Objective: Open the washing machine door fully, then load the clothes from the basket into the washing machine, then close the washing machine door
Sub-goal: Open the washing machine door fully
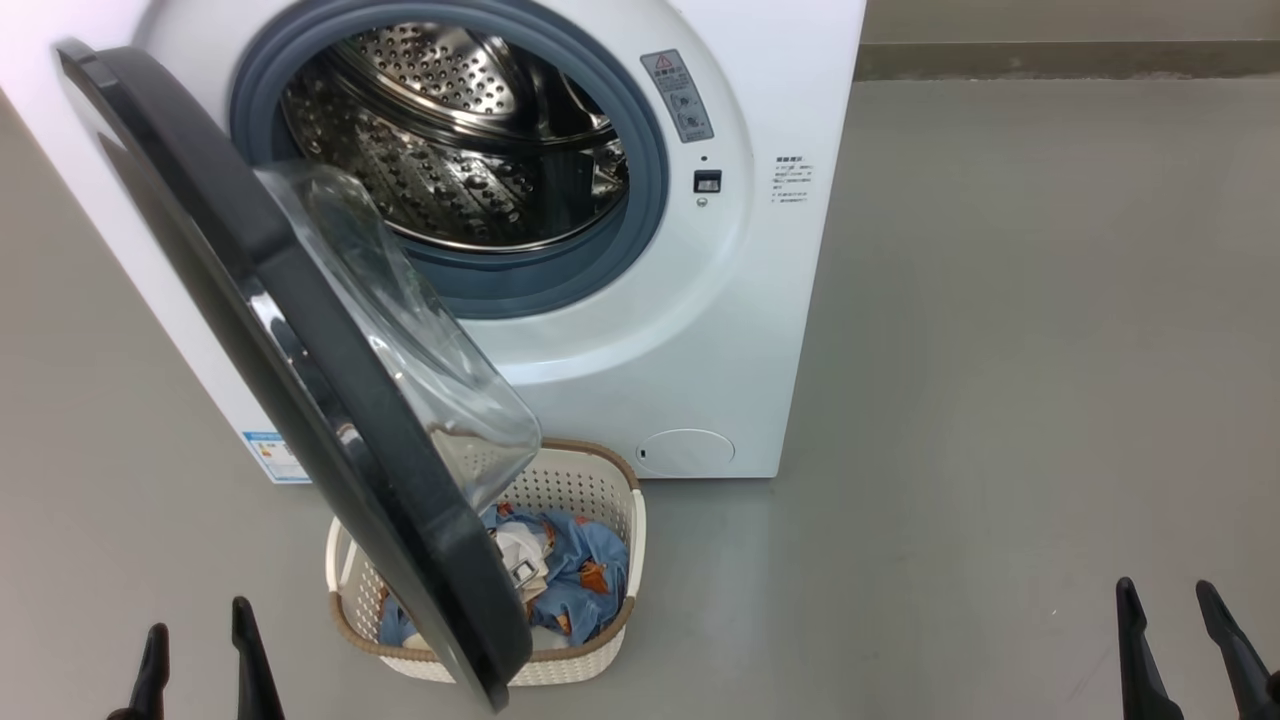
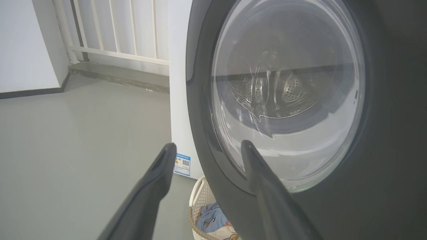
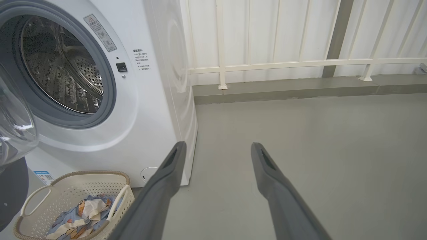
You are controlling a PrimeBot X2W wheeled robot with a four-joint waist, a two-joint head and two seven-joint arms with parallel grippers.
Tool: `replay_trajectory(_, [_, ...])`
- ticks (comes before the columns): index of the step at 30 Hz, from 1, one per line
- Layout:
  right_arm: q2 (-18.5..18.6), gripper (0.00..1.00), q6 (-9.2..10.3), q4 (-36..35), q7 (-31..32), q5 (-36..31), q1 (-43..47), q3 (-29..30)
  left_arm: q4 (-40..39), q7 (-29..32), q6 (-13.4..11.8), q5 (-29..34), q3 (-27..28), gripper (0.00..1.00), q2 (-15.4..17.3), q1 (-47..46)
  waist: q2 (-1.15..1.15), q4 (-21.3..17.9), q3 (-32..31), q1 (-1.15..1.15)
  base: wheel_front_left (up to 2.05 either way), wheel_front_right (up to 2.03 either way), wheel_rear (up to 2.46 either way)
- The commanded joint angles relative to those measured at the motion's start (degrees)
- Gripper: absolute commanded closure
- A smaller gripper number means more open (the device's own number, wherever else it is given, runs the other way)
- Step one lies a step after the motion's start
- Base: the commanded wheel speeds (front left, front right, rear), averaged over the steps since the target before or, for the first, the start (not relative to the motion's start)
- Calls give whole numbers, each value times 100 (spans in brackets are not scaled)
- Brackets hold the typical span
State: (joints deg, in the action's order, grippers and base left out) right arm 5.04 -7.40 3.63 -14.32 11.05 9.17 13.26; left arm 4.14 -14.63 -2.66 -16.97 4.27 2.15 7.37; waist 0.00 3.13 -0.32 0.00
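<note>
The washing machine door (image 1: 350,420) stands swung out on its left-hand hinge, roughly edge-on to the head view, its clear glass bowl bulging toward the washing machine (image 1: 640,330) and hanging over the near left part of the basket (image 1: 590,480). Behind it the steel drum (image 1: 470,150) looks bare inside its grey-blue gasket (image 1: 650,170), while the clothes (image 1: 580,570) lie bunched in the basket, which sits on the grey floor (image 1: 1000,400) just in front of the machine's lower panel. The left gripper (image 1: 199,615) is low at the left with its fingers spread and nothing between them; in its own wrist view the left gripper (image 2: 208,143) faces the outer side of the door (image 2: 383,133) with the black rim framed between the two tips, though whether either tip touches the rim is hard to tell from that angle. The right gripper (image 1: 1165,585) is spread as well and empty, well apart from the machine over bare floor. By my reading the step in hand is the first one: the door is partway open, not fully. The next move likely calls for the left arm to swing the door further back toward its hinge side, clearing the basket so that the clothes can be reached from above
</note>
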Motion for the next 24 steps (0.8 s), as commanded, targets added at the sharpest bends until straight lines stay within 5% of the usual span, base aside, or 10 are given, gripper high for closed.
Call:
replay_trajectory(1, [64, 0, -9, -131, -67, -54, -50, -75, -150, -37, 29, 31, 175, 0, 73, -99, 0, 24, 9, 0, 0, 0, 0])
replay_trajectory(21, [124, 0, -9, 203, -68, -422, -64, -460, -142, -37, 45, 57, 78, 0, 73, 3, 0, 189, -105, 0, 0, 0, 0])
replay_trajectory(23, [135, 0, -9, 215, -68, -422, -59, -488, -126, -37, 69, 37, 60, 96, 73, 8, 0, 227, -111, 0, 0, 0, 0])
replay_trajectory(24, [136, 0, -9, 213, -68, -421, -56, -492, -127, -37, 76, 26, 61, 100, 73, 8, 0, 237, -108, 0, 0, 0, 0])
